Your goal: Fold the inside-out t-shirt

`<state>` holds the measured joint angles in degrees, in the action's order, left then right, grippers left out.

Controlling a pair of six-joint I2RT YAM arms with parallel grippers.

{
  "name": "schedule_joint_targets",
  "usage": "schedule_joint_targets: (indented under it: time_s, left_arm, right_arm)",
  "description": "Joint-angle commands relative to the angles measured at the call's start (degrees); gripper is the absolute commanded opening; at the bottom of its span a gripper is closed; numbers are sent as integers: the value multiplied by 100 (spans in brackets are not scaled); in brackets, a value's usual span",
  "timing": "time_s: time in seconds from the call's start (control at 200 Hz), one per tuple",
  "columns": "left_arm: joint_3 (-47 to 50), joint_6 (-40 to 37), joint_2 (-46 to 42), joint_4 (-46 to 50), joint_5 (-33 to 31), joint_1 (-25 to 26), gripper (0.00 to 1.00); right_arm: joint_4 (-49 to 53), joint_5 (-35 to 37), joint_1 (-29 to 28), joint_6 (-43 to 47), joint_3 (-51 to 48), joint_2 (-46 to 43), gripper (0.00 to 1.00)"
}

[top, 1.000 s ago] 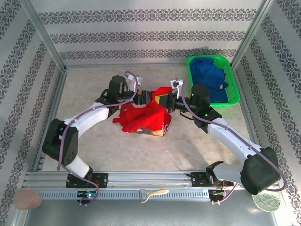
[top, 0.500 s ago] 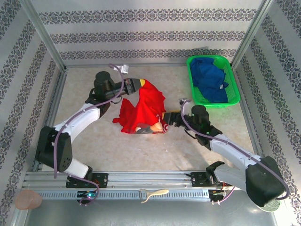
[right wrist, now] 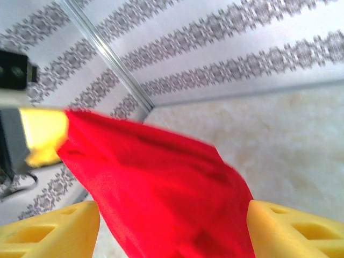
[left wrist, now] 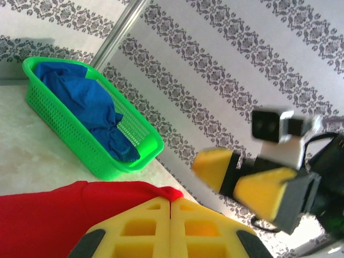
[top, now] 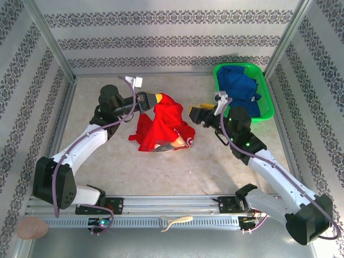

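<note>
Closest to me, the bench (top: 123,166) is lying bare. Mid-bench, the shirt (top: 164,126) is sitting in a red heap, still bunched, w/ a bit of white print showing at its near-right edge. One corner is being held up at the heap's far-left side. The L end effector (top: 152,99) is now clenched on it, where a sec ago it was standing released beside the cloth. The R end effector (top: 198,113) is doing the opposite. It was pinching the shirt a sec ago; now it's released, fingers wide, hanging clear of the cloth to the right, nearer the basket (top: 236,65). So it's a handover, L taking over from R. Further back, in the far-right corner, the basket is holding the blue garment (top: 239,86), not involved.

Meaning for the task, imo: no fold is started yet. They're still sorting the heap out. The R side is free to go looking for a second corner so the shirt can be spread flat.
</note>
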<state>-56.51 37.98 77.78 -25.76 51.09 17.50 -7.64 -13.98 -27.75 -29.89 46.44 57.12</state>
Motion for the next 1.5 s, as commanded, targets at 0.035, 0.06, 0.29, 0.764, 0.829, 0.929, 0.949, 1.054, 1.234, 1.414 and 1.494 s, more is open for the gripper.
schedule_joint_targets:
  time_s: [0.035,0.06,0.29,0.764,0.829,0.929,0.949,1.054,1.234,1.414,1.494]
  left_arm:
    - [209,-337,-273,-9,130,-9,0]
    - [246,-324,-279,-16,88,-8,0]
    - [697,-197,-388,-541,-510,0,0]
    - [1156,-83,-395,-908,-1271,-1,0]
    - [1311,-185,-460,-1092,-1224,-1,0]
    - [1484,-340,-501,-1334,-989,2,0]
    - [1506,-337,-500,-1381,-960,4,0]
    - [1590,-177,-430,-1632,-790,0,0]
    - [1514,52,-313,-1716,-642,-1,0]
    - [1409,89,-323,-1614,-581,15,0]
    - [1393,89,-349,-1534,-565,17,0]
  right_arm:
    - [200,114,-291,276,657,771,70]
    - [155,140,-351,276,746,921,68]
    - [-225,166,-1073,306,1105,2277,38]
    - [-814,900,-2242,-392,-1066,1589,42]
    - [-455,944,-2026,-235,-970,1058,53]
    - [173,965,-1661,99,-633,503,60]
    - [292,961,-1587,171,-549,426,61]
    - [593,809,-1268,405,-121,350,69]
    - [696,686,-1215,619,549,960,72]
    - [524,618,-1311,679,1065,1821,72]
    - [523,485,-1296,710,1346,2220,71]
